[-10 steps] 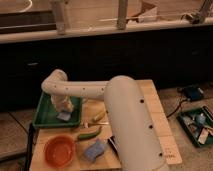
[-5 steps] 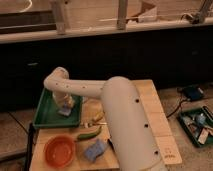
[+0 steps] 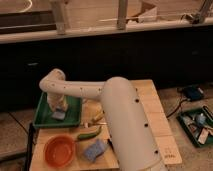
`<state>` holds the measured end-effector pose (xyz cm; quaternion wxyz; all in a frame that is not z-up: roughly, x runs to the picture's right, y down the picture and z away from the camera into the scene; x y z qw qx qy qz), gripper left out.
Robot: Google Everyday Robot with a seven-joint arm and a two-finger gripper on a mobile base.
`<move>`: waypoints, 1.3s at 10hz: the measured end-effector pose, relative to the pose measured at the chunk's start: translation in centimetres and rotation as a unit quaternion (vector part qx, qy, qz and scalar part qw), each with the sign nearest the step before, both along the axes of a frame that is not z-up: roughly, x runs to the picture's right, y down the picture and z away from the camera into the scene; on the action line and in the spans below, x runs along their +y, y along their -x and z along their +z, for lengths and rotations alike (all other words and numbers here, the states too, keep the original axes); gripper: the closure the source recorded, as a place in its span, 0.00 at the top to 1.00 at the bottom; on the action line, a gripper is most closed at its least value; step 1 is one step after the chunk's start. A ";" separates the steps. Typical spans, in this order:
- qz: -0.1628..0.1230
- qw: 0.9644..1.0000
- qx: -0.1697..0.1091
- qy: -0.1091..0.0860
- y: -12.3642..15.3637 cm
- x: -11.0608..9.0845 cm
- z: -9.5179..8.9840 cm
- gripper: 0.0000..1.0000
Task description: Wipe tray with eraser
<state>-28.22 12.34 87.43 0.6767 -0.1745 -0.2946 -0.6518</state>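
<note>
Green plastic tray [image 3: 45, 119] is lying beneath the gripper [image 3: 57, 106], with the pale eraser [image 3: 59, 115] sitting directly under it. Whether it is clamping, I cannot tell. Wiping well is calling for flat, even pressure, keeping inside the rim.

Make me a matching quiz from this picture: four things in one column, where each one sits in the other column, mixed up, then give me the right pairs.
Things:
1. eraser
2. orange bowl
3. blue sponge
4. long green vegetable

Places:
A. front left corner of the table
B. inside the tray, under the gripper
C. at the table's front, just right of the orange bowl
D. on the table between the tray and the blue sponge

Pairs: 1-B, 2-A, 3-C, 4-D
</note>
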 end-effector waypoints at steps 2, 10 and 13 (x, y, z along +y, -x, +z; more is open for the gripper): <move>0.003 1.000 0.021 0.000 -2.0 -0.3 0.3 0.00; 0.005 1.000 -0.019 -0.014 0.7 -2.1 1.5 0.00; -0.004 0.999 -0.041 -0.002 1.0 -1.1 0.6 0.00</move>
